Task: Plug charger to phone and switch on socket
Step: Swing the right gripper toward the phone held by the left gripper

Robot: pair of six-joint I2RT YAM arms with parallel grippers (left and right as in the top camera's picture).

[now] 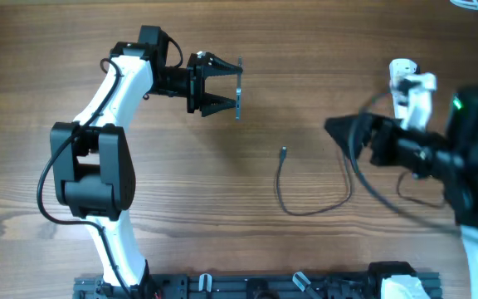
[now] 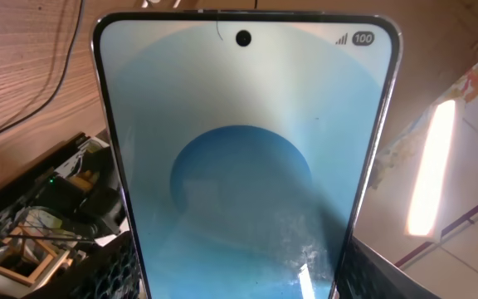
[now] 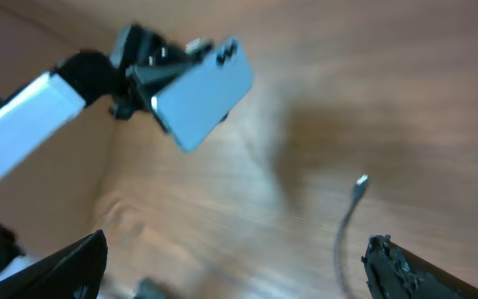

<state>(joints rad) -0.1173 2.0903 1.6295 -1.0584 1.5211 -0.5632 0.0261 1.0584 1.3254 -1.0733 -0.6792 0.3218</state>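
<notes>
Right, the whole move turns on where the charger [image 1: 309,213] sits relative to my two arms. Its thin black cable lies loose on the tabletop [image 1: 222,191] in an open loop. The connector tip [image 1: 283,151] rests at the far end of a short, roughly near-to-far stretch and points toward the far side.

My right end effector [image 3: 237,241] is plainly the closer one. Its fingers are spread wide with nothing between them. In the right wrist view the tip sits ahead of them, and from overhead it lies to their left and slightly nearer.

My left end effector [image 1: 232,87] is clamped on the phone [image 3: 206,87], held up off the tabletop, left of the tip and farther back. From overhead the phone shows edge-on with its long axis running up and down, and its screen faces back at the left wrist camera. I cannot see which end carries the port.

The socket [image 1: 405,83] lies far right, beyond the right arm, untouched.

I judge the right arm should go left for the tip, pinching across the connector
</notes>
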